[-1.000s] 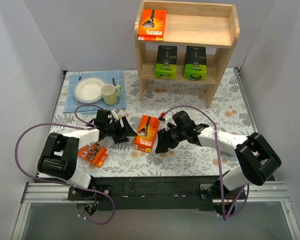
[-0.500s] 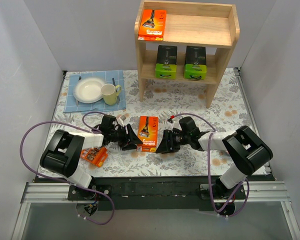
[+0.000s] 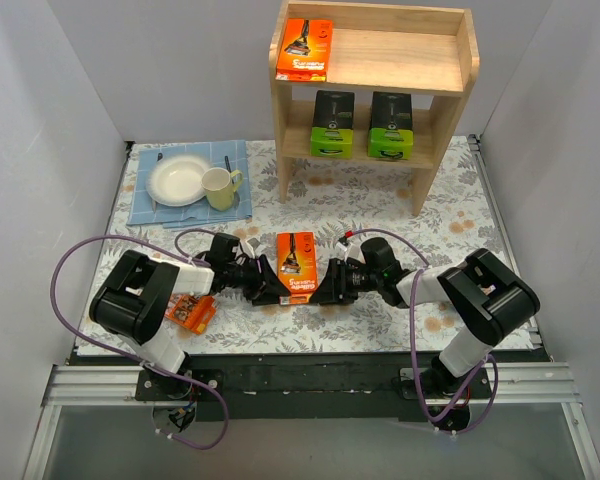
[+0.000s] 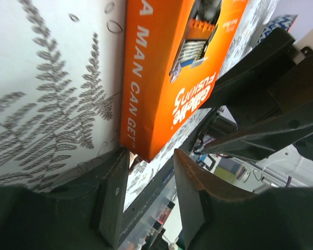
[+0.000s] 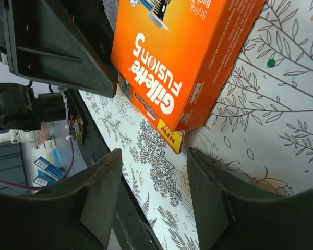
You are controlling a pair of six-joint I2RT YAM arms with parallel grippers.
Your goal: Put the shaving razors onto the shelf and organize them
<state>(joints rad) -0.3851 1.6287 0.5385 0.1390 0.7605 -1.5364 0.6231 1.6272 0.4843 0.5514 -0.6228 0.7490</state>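
Observation:
An orange razor pack [image 3: 295, 265] lies flat on the floral table between both grippers. My left gripper [image 3: 264, 286] is partly closed at its lower left corner; in the left wrist view the pack [image 4: 172, 73] has one corner at the tips of the gripper [image 4: 151, 177]. My right gripper [image 3: 326, 286] is open at its lower right; in the right wrist view the pack [image 5: 182, 57] lies just ahead of the gripper [image 5: 154, 182]. Another orange pack [image 3: 188, 311] lies under the left arm. The wooden shelf [image 3: 450, 75] holds one orange pack [image 3: 305, 48] on top and two green-black packs [image 3: 333, 123] [image 3: 390, 125] below.
A white plate [image 3: 178, 181] and a yellow mug [image 3: 219, 187] sit on a blue cloth [image 3: 145, 212] at the back left. Grey walls close in both sides. The left gripper's body [image 5: 57, 47] shows beyond the pack in the right wrist view.
The left gripper has moved in rightward toward the middle orange pack. The pack has turned from a slight tilt to nearly straight.

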